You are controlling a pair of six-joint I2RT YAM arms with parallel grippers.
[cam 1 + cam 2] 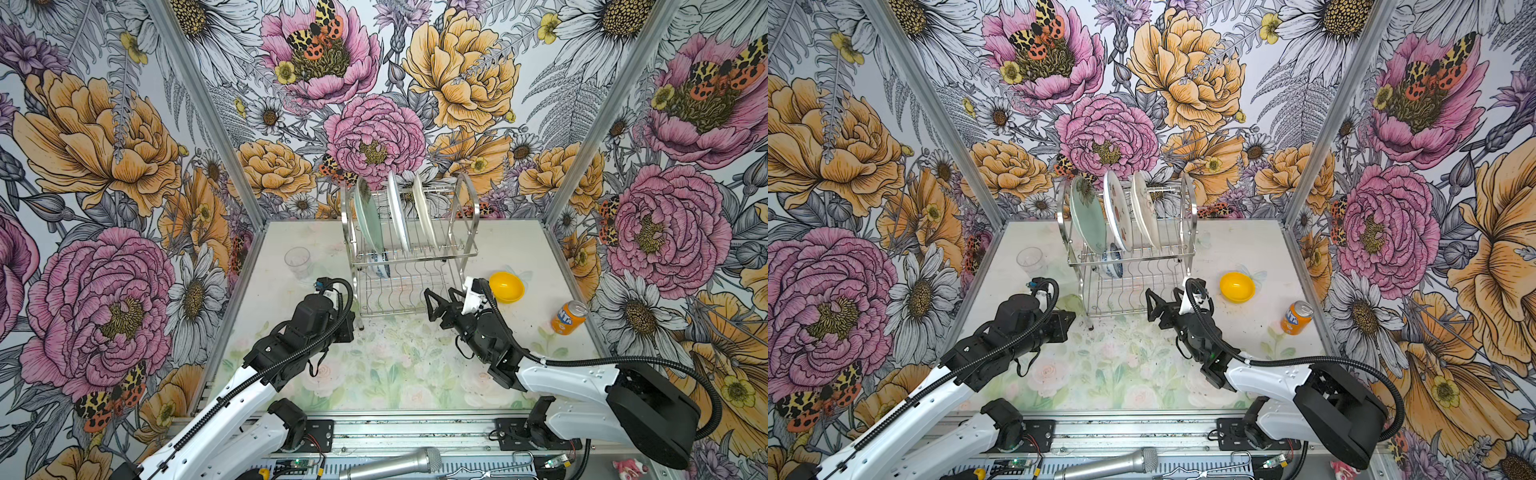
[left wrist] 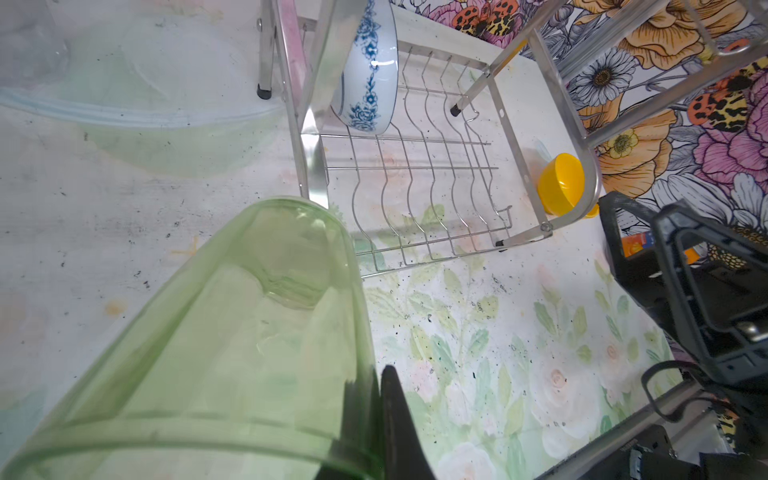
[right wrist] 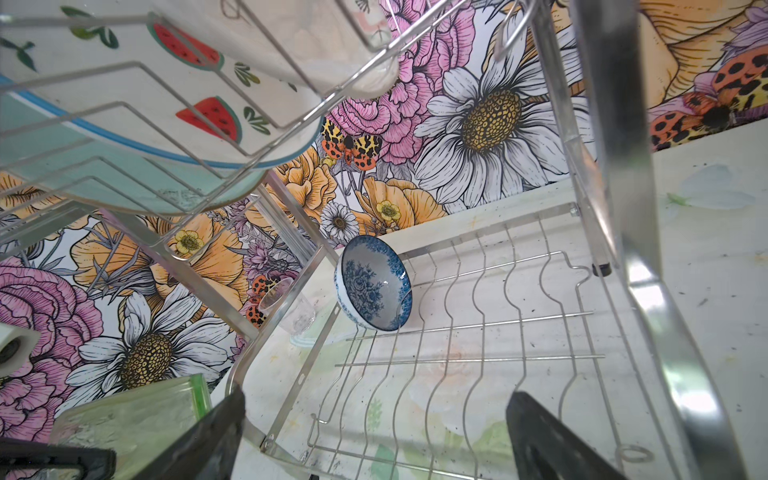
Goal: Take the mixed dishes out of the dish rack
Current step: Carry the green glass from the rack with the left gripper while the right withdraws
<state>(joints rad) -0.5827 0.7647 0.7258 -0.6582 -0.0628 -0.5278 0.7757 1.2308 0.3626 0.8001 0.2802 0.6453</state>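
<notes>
The dish rack (image 1: 467,249) stands at the back. Pale green (image 1: 368,216), white (image 1: 398,212) and cream (image 1: 423,212) plates stand upright in its upper shelf. A blue-and-white bowl (image 3: 372,284) leans on the lower tier. My left gripper (image 2: 376,382) is shut on the wall of a green tumbler (image 2: 249,332) by the rack's front left corner; in both top views the arm hides it. At the lower tier's front right, my right gripper (image 1: 439,296) is open and holds nothing. A yellow bowl (image 1: 506,286) and a clear glass (image 1: 297,259) stand on the table.
An orange soda can (image 1: 568,318) stands near the table's right edge, right of my right arm. The rack's steel side frames (image 3: 615,124) rise close beside my right gripper. Flowered walls close the table in on three sides.
</notes>
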